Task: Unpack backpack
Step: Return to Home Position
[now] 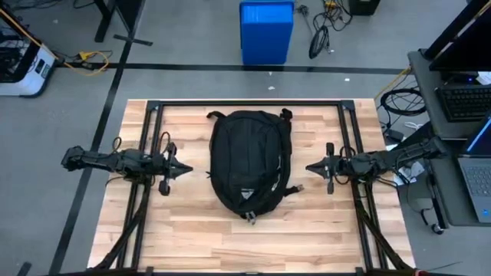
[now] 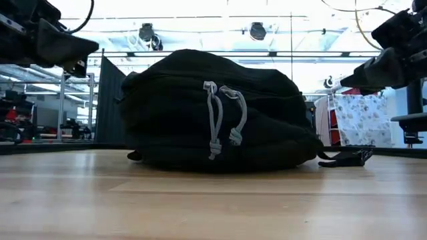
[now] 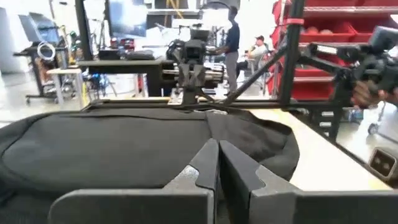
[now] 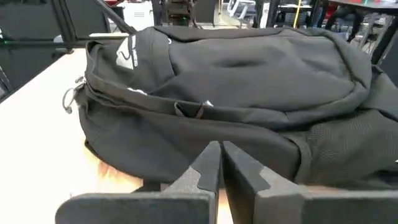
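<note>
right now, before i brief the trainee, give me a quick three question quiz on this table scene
1. True or false: the backpack lies on the table between the two arms.
2. The left gripper and the right gripper are: A) wide open; B) shut, apart from the backpack; C) shut on a strap.
3. Fill in: the backpack's two zipper pulls, seen in the low view, are ___ in colour.

Key: 1 true; 2 B; 3 grey.
</note>
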Robot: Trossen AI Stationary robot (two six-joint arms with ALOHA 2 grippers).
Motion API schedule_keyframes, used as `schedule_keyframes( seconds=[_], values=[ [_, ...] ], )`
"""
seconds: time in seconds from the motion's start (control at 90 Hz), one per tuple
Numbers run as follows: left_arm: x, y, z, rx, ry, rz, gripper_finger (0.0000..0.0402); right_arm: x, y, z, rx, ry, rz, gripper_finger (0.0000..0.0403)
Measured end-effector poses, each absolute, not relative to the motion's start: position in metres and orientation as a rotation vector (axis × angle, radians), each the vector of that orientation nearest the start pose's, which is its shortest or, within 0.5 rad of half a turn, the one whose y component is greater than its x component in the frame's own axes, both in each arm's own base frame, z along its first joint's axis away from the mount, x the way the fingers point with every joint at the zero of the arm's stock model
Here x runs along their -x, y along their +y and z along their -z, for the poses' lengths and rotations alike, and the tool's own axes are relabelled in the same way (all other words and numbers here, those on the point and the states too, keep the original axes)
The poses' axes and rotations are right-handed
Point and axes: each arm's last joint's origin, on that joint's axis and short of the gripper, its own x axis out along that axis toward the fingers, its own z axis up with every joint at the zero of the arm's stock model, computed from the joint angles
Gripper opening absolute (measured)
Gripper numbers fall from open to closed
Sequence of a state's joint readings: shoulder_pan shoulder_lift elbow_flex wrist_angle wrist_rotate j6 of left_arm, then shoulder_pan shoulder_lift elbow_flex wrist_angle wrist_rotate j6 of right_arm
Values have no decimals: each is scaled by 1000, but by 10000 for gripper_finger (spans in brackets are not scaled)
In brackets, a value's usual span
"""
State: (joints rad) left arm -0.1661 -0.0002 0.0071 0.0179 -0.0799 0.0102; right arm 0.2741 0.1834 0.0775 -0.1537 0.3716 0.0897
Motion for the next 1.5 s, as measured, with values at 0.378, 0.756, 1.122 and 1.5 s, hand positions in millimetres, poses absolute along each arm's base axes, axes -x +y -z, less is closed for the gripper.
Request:
schedule_keyframes(
  seconds=[0.378, 0.756, 1.122, 1.5],
  values=[
    [-96, -13, -168, -29, -31, 78, 0, -88, 13, -173, 18, 127, 129, 0],
    [-96, -13, -168, -20, -29, 77, 0, -91, 17, -176, -28, 15, 85, 0],
    [-96, -13, -168, -1, -29, 77, 0, -94, 21, -173, -18, -61, 21, 0],
    [-96, -13, -168, 13, -29, 71, 0, -95, 14, -173, 44, -64, 82, 0]
  ],
)
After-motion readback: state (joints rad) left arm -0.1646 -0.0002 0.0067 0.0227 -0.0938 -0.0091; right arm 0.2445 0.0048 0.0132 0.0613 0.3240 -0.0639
